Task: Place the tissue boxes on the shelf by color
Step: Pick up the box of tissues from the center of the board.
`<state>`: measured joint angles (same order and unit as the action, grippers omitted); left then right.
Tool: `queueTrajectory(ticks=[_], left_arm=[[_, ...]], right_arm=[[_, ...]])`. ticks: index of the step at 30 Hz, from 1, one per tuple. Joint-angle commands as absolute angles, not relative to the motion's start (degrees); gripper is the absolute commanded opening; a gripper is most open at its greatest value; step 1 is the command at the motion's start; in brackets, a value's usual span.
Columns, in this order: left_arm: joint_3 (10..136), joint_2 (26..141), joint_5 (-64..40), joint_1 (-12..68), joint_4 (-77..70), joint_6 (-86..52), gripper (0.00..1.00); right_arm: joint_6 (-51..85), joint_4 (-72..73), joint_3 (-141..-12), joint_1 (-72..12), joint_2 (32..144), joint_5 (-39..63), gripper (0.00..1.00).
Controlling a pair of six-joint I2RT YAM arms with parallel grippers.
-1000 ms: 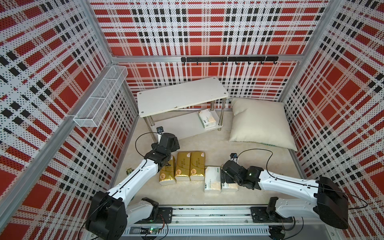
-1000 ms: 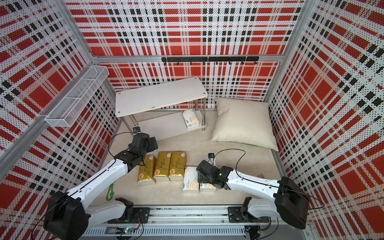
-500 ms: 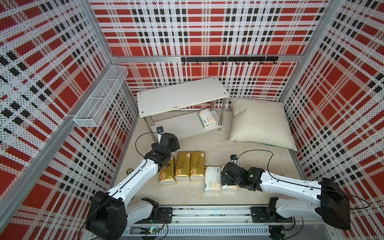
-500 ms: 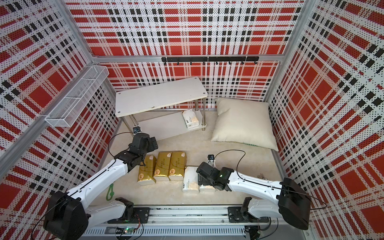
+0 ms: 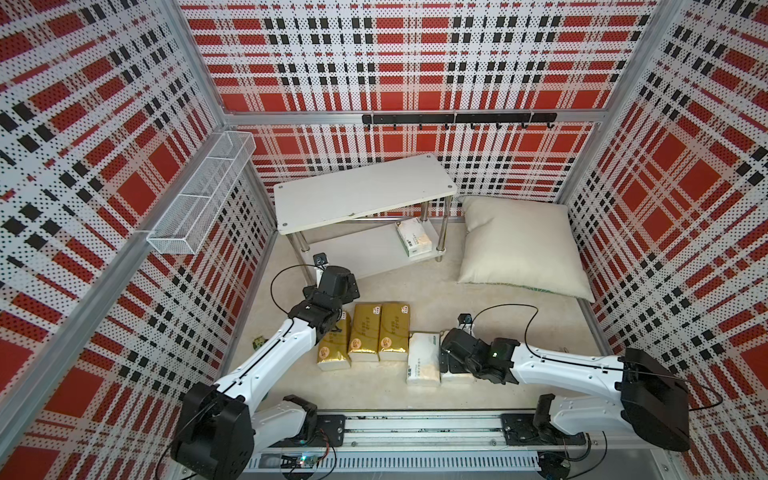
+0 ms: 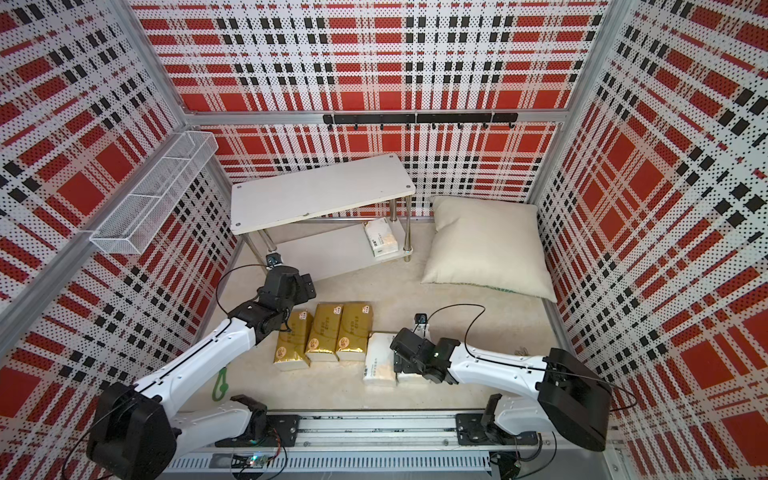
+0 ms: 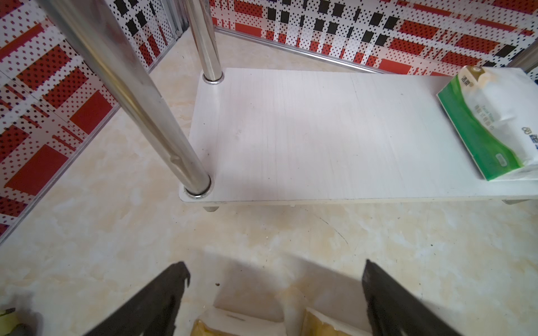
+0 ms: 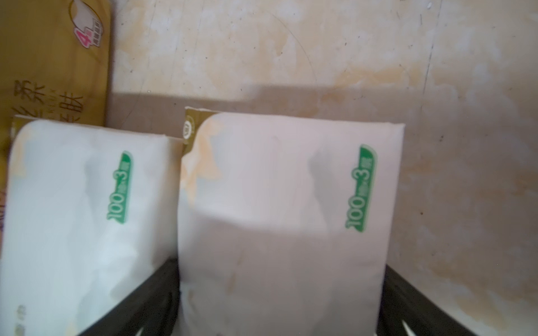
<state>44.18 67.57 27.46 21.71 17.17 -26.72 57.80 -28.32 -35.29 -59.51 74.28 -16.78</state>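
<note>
three gold packs, three white packs

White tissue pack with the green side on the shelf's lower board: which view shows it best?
The left wrist view: the white tissue pack with the green side is close, its print readable, though cropped at the frame edge. Both top views show it small, partly under the shelf's top board. The right wrist view misses it.

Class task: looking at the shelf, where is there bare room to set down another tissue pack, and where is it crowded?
The shelf's top board is entirely bare. The lower board is free from its chrome legs across to the single white pack at the far end. The floor in front is crowded: gold packs and white packs lie close together.
</note>
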Motion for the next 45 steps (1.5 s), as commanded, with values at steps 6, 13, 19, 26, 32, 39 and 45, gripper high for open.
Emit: queueTrajectory(ticks=[6, 13, 19, 26, 32, 39, 45], left_arm=[[44.91, 67.08, 27.77, 22.23, 16.35, -26.54, 0.98], [45.59, 67.62, 27.64, 22.24, 16.35, -26.38, 0.98], [46.19, 68.03, 27.51, 22.37, 16.38, -26.16, 0.98], [46.14, 67.94, 27.91, 22.54, 16.61, -26.10, 0.98], [46.16, 67.94, 27.94, 22.58, 16.64, -26.10, 0.98], [45.84, 68.12, 27.81, 22.74, 16.75, -26.23, 0.98], [45.43, 68.20, 27.66, 23.53, 16.79, -26.52, 0.98]], right_arm=[[57.63, -31.92, -33.43, -59.62, 75.52, -17.57, 1.00], [56.26, -34.41, -33.20, -58.36, 75.14, -17.47, 1.00], [55.00, -34.41, -33.73, -58.27, 77.02, -16.88, 1.00], [54.62, -34.46, -33.88, -58.27, 78.12, -16.85, 1.00], [53.82, -37.30, -36.81, -58.25, 75.35, -18.70, 0.95], [51.96, -39.68, -40.40, -57.94, 75.66, -19.85, 0.92], [47.26, -40.77, -44.86, -55.99, 76.07, -20.30, 0.92]])
